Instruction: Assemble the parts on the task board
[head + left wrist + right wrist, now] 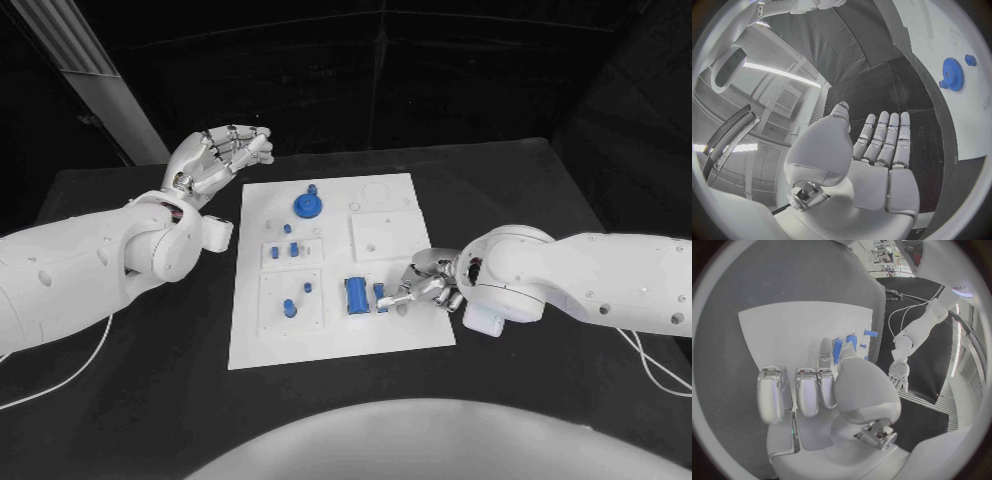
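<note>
Right hand (430, 282) pinches a small blue part (382, 297) at the task board (340, 342) — left hand (219, 155) hovers beside it, fingers spread, holding nothing.

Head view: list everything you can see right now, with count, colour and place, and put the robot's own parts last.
Table: one, black, under everything.
Task board: one, white plate, middle of the table.
Gear: one, blue, far part of the board, towards the left hand.
Small parts: a few, blue, in the middle panel on the board's left side.
Small parts in the near-left panel: two or so, blue.
Block: one, blue, near-right part of the board, beside the right hand.
Piece at the right hand's fingertips: one, blue; whether it is gripped cannot be told.
Left hand: silver, off the board's far-left corner, fingers apart, holding nothing.
Right hand: silver, over the board's right edge.
</note>
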Controlling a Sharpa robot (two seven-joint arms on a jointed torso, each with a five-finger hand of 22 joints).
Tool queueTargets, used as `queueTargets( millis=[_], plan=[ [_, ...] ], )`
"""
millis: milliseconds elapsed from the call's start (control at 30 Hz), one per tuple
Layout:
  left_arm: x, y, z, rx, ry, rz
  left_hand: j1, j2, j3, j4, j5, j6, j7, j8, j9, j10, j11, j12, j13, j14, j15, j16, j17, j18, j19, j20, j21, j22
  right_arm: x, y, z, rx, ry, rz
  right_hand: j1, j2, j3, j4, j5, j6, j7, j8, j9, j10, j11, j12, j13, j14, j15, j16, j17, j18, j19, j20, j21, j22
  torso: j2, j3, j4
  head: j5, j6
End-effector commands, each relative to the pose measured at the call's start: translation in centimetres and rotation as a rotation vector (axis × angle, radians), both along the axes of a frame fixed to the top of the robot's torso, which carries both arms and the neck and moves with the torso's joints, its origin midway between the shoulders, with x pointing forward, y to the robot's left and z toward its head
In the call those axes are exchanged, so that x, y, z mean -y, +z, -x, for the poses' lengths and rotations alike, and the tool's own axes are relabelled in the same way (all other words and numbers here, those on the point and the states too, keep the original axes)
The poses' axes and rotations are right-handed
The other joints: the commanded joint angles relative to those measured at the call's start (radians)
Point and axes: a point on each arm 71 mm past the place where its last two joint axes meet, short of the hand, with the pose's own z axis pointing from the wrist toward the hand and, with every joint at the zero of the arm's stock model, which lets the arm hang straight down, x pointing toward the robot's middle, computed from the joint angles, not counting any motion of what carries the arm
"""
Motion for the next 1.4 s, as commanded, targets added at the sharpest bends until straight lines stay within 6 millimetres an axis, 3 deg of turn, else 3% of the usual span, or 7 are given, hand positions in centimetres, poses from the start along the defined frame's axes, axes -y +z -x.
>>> queueTargets(
  millis=[33, 233, 367, 967, 1133, 1233, 1400],
  plan=[
    [0.08, 0.84, 0.26, 0.1, -0.026, 0.053, 0.002, 0.01, -0.005, -0.002, 0.004, -0.008, 0.099, 0.006, -0.002, -0.004, 0.002, 0.007, -0.001, -0.007, 0.002, 0.003, -0.001, -0.02, 0.001, -0.001, -0.007, -0.001, -0.14, -0.21, 0.29, -0.037, 0.065, 0.046, 0.012, 0.015, -0.009, -0.006, -0.002, -0.017, -0.002, 0.024, 0.028, 0.102, -0.006, -0.004, 0.263, 0.104, -0.006, 0.002, 0.263, -0.007, 0.105, -0.006, 0.003, 0.263, 0.001, -0.0001, 0.0013, -0.002, 0.0],
    [0.11, 0.83, 0.27, 0.1, -0.027, 0.053, 0.002, 0.01, -0.005, -0.002, 0.004, -0.008, 0.099, 0.006, -0.002, -0.004, 0.002, 0.007, -0.001, -0.007, 0.002, 0.003, -0.001, -0.02, 0.001, -0.001, -0.007, -0.001, -0.27, -0.35, 0.21, -0.046, 0.073, 0.058, 0.047, 0.044, -0.009, -0.008, -0.002, -0.028, -0.006, 0.05, 0.058, 0.102, -0.01, -0.004, 0.263, 0.104, -0.008, 0.002, 0.263, -0.007, 0.105, -0.007, 0.003, 0.263, 0.001, -0.0001, 0.0012, 0.0, 0.0],
    [0.1, 0.83, 0.27, 0.1, -0.027, 0.053, 0.002, 0.01, -0.005, -0.002, 0.004, -0.008, 0.099, 0.006, -0.002, -0.004, 0.002, 0.007, -0.001, -0.007, 0.002, 0.003, -0.001, -0.02, 0.001, -0.001, -0.007, -0.001, -0.32, -0.41, 0.19, -0.051, 0.076, 0.064, 0.069, 0.052, -0.008, -0.014, -0.001, -0.034, -0.007, 0.059, 0.07, 0.102, -0.011, -0.004, 0.263, 0.104, -0.008, 0.002, 0.263, -0.007, 0.105, -0.008, 0.003, 0.263, 0.0, -0.0001, 0.0017, -0.001, 0.0],
    [0.13, 0.83, 0.28, 0.1, -0.027, 0.054, 0.002, 0.01, -0.005, -0.002, 0.004, -0.008, 0.099, 0.006, -0.002, -0.004, 0.002, 0.007, -0.001, -0.007, 0.002, 0.003, -0.001, -0.02, 0.001, -0.001, -0.007, -0.001, -0.2, -0.43, -0.22, -0.03, 0.045, 0.06, 0.091, 0.094, -0.003, -0.007, 0.0, -0.041, -0.01, 0.07, 0.089, 0.102, -0.012, -0.004, 0.263, 0.104, -0.008, 0.002, 0.263, -0.007, 0.105, -0.008, 0.003, 0.263, 0.001, -0.0001, 0.0011, -0.002, 0.0],
    [0.14, 0.83, 0.27, 0.1, -0.027, 0.054, 0.002, 0.01, -0.005, -0.002, 0.004, -0.008, 0.099, 0.006, -0.002, -0.004, 0.002, 0.007, -0.001, -0.007, 0.002, 0.003, -0.001, -0.02, 0.001, -0.001, -0.007, -0.001, -0.26, -0.44, -0.22, -0.031, 0.05, 0.059, 0.105, 0.084, -0.009, -0.015, -0.001, -0.042, -0.011, 0.073, 0.094, 0.102, -0.014, -0.004, 0.263, 0.104, -0.008, 0.002, 0.263, -0.007, 0.105, -0.008, 0.003, 0.263, 0.0, 0.0, 0.001, -0.001, 0.0],
    [0.12, 0.83, 0.27, 0.1, -0.027, 0.053, 0.002, 0.01, -0.005, -0.002, 0.004, -0.008, 0.099, 0.006, -0.002, -0.004, 0.002, 0.007, -0.001, -0.007, 0.002, 0.003, -0.001, -0.02, 0.001, -0.001, -0.007, -0.001, -0.29, -0.43, -0.2, -0.031, 0.054, 0.057, 0.116, 0.055, -0.025, -0.026, -0.002, -0.042, -0.012, 0.077, 0.1, 0.102, -0.014, -0.004, 0.263, 0.104, -0.009, 0.002, 0.263, -0.007, 0.105, -0.008, 0.003, 0.263, 0.001, -0.0001, 0.0012, -0.001, 0.0],
    [0.12, 0.83, 0.26, 0.1, -0.027, 0.054, 0.002, 0.01, -0.005, -0.002, 0.004, -0.008, 0.099, 0.006, -0.002, -0.004, 0.002, 0.007, -0.001, -0.007, 0.002, 0.003, -0.001, -0.02, 0.001, -0.001, -0.007, -0.001, -0.29, -0.38, -0.24, -0.023, 0.052, 0.051, 0.115, 0.028, -0.047, -0.028, -0.002, -0.039, -0.011, 0.081, 0.105, 0.102, -0.014, -0.004, 0.263, 0.104, -0.009, 0.002, 0.263, -0.007, 0.105, -0.009, 0.003, 0.263, 0.0, -0.0002, 0.0007, -0.002, 0.0]
  ],
)
